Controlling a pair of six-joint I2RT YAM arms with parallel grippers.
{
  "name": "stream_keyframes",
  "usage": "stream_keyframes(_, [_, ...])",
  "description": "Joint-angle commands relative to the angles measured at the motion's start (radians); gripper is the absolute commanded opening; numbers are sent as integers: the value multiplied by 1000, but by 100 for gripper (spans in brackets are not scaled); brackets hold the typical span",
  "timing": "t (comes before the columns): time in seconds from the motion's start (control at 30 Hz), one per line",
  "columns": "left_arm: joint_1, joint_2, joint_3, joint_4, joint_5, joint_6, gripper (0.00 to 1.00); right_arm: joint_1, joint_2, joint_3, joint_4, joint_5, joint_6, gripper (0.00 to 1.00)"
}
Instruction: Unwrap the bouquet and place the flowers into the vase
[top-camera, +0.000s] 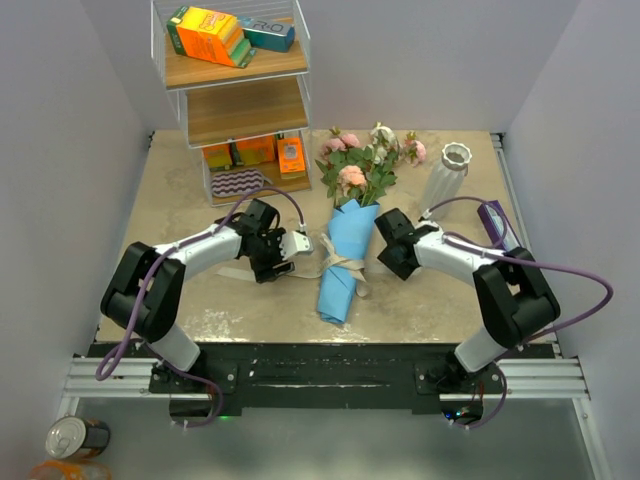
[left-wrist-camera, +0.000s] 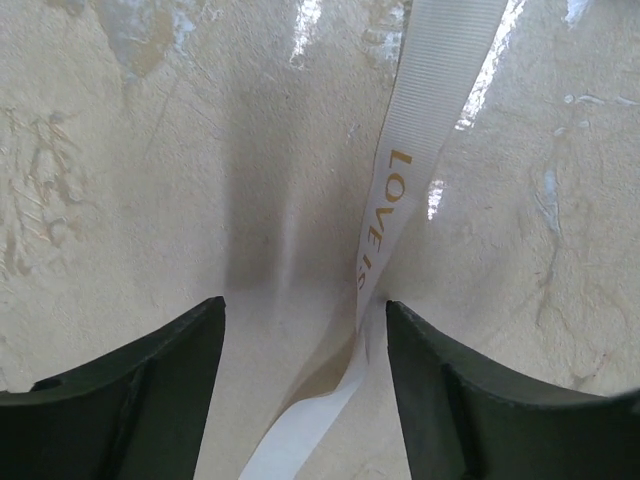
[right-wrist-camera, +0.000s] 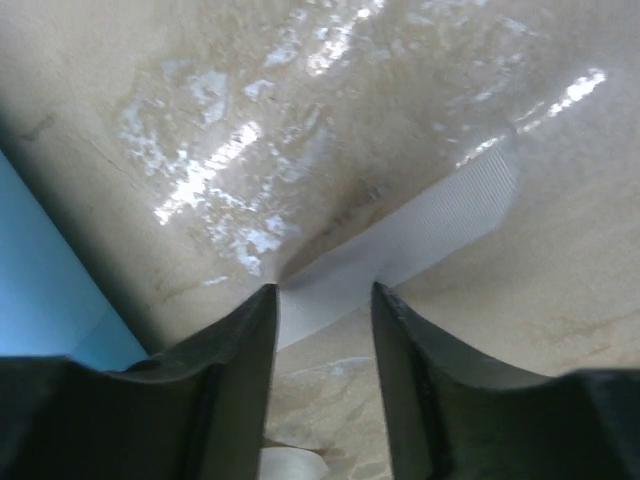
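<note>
One bouquet (top-camera: 346, 235) lies flat in the middle of the table (top-camera: 180, 200), between the two arms. Its long axis runs near to far, with the blooms toward the far edge and the blue tip toward the arms. One vase (top-camera: 446, 172) stands upright at its far right. The left gripper (left-wrist-camera: 305, 310) and right gripper (right-wrist-camera: 323, 295) are both parted and unclenched, each straddling a ribbon (left-wrist-camera: 400, 170) tail.

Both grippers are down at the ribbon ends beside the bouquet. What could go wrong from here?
One: the ribbon runs close along one finger of the left gripper, off centre, so closing may only nip its edge. Two: the right gripper is still open around the ribbon, so a pull might lose it. Three: uneven pulling might drag the bouquet toward the vase, which stands nearby on the right and looks easy to topple.
</note>
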Motion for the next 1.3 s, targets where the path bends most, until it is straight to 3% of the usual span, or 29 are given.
stream_keyframes(0.0, [-4, 3, -4, 36, -7, 17, 65, 4, 129, -38, 43, -58, 45, 35])
stream_keyframes(0.03, [-4, 3, -6, 36, -8, 20, 58, 2, 129, -38, 43, -57, 43, 8])
stream_keyframes(0.07, [-3, 3, -9, 36, -8, 18, 54, 2, 128, -44, 42, -55, 45, 0])
stream_keyframes(0.3, [-4, 3, -21, 45, -16, 15, 27, 10, 75, -61, 25, -17, 45, 0])
stream_keyframes(0.43, [-4, -6, -32, 56, -33, 11, 1, 15, 3, -78, -18, 38, 60, 0])
stream_keyframes(0.53, [-3, -14, -32, 54, -33, 6, 0, 32, -113, -112, 2, 36, 24, 0])
stream_keyframes(0.6, [-4, -14, -29, 53, -31, 3, 0, 44, -193, -132, 95, -46, -33, 0])
stream_keyframes(0.67, [-4, -14, -24, 50, -28, -2, 0, 90, -242, -141, 123, -63, -47, 15])
stream_keyframes(0.7, [-4, -14, -26, 50, -27, -3, 0, 104, -286, -147, 141, -85, -49, 30])
stream_keyframes(0.8, [-4, -11, -26, 50, -25, -6, 0, 136, -346, -187, 238, -145, -32, 46])
stream_keyframes(0.93, [-4, -9, -20, 45, -25, -12, 0, 142, -353, -160, 281, -158, -16, 52])
stream_keyframes(1.27, [-7, -23, -11, 31, -25, -12, 0, 142, -227, -112, 351, -187, 27, 50])
